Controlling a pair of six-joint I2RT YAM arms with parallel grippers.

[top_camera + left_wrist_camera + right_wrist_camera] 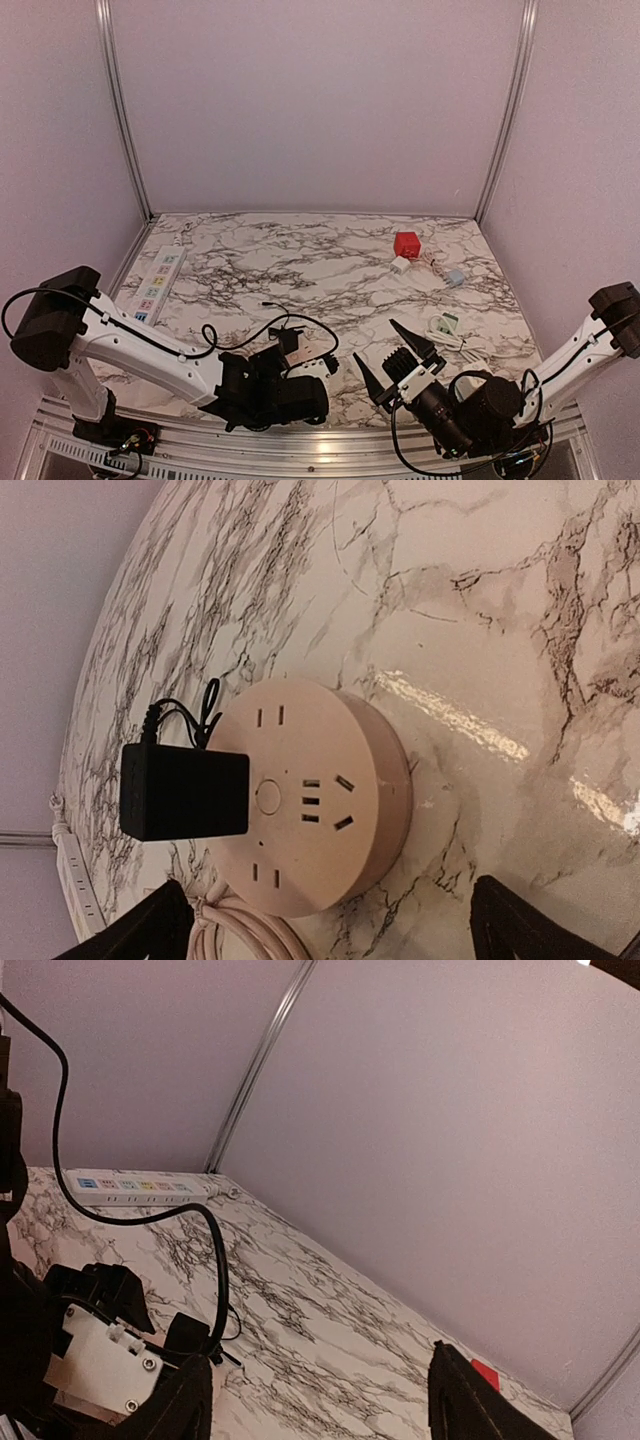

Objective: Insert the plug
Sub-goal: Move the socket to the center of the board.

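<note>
Adapter on round socket | left tool released | right tool released | strip labels unreadable

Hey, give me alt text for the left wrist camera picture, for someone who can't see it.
A round beige socket hub lies flat on the marble table, a black power adapter sitting over its left edge and a white cable leaving below it. The left gripper frames the bottom corners, jaws wide open.
</note>
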